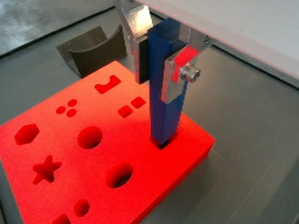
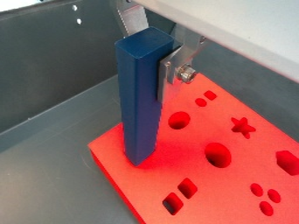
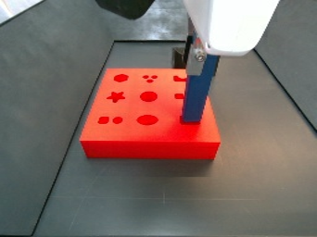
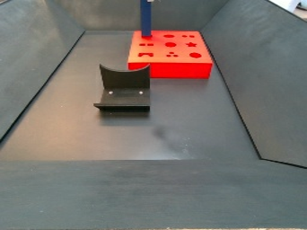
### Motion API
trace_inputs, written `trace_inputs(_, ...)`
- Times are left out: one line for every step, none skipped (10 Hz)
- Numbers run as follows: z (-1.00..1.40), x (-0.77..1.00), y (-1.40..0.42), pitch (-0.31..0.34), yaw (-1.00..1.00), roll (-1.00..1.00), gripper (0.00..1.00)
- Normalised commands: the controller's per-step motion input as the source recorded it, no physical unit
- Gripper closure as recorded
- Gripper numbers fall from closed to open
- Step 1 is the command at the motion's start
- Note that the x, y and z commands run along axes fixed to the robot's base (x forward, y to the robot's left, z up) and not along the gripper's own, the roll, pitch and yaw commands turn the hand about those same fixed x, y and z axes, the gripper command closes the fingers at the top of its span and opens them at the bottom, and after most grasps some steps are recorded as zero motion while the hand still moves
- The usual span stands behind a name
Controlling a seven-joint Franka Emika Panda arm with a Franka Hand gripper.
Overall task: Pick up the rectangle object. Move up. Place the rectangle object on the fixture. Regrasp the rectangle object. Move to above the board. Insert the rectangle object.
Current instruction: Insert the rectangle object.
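Blue, plain and elongated, the one rectangle object (image 1: 166, 83) hangs upright between the silver plates of the gripper (image 1: 162, 51), which clamps its upper part; in a wrist view its lower end meets the one bright red-orange square board (image 1: 176, 171) straight below the claw. In a side view the one dark notched fixture (image 4: 124, 88) stands well apart from the claw

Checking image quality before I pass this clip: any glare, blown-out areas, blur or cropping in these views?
In one wrist view a finger of the hand glares white; the board looks oversaturated. In a side view the arm housing is blown out and a blurred dark shape sits at the top edge. In a side view the rectangle object is cropped; the fixture is sharp.
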Motion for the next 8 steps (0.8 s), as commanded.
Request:
trace_inputs(-0.06, 0.0, -0.08, 0.069, -0.15, 0.07, 1.0)
trace_inputs(-0.01, 0.0, -0.07, 0.067, -0.15, 0.05, 1.0)
trace_inputs(0.0, 0.0, -0.05, 0.066, -0.13, 0.03, 1.0)
trace_inputs(0.0, 0.0, -0.01, 0.03, -0.09, 0.02, 1.0)
trace_inputs(-0.06, 0.0, 0.0, 0.043, -0.08, 0.05, 1.0)
trace_inputs(-0.12, 0.0, 0.0, 0.1, -0.21, 0.09, 1.0)
trace_inputs(-0.12, 0.0, 0.0, 0.13, -0.31, 0.09, 1.0)
trace_inputs(-0.03, 0.0, 0.0, 0.084, -0.18, 0.04, 1.0)
